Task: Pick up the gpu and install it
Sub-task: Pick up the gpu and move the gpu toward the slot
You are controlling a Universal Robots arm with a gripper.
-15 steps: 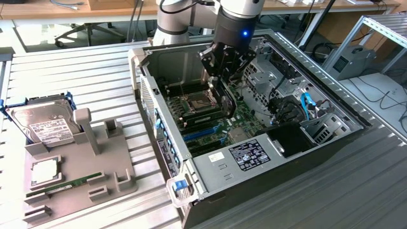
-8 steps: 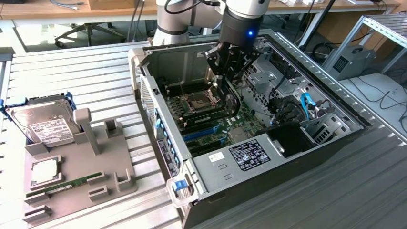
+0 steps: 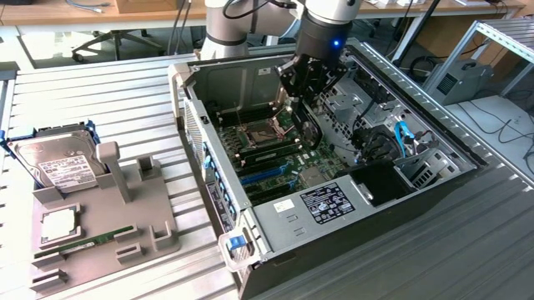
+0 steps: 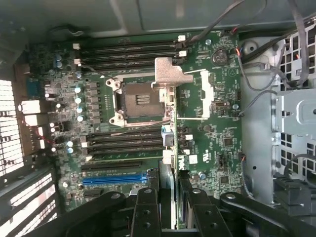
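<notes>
The jaws were clenched on the gpu [image 3: 311, 128], which hung edge-on beneath them inside the open case [image 3: 187, 94]. Its long axis ran down toward the motherboard [image 4: 222, 143], beside the socket [image 4: 136, 101]. The blue slot [image 4: 113, 180] lay near, toward the exterior view's lower left. The arm [image 3: 326, 25] stood steeply over the case, wrist pointing down.

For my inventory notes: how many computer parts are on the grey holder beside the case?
3. The hard drive stands at the holder's far end, the processor chip lies in the middle, the green memory stick nearest the camera. Nothing seems hidden. The gripper holds the gpu.
</notes>
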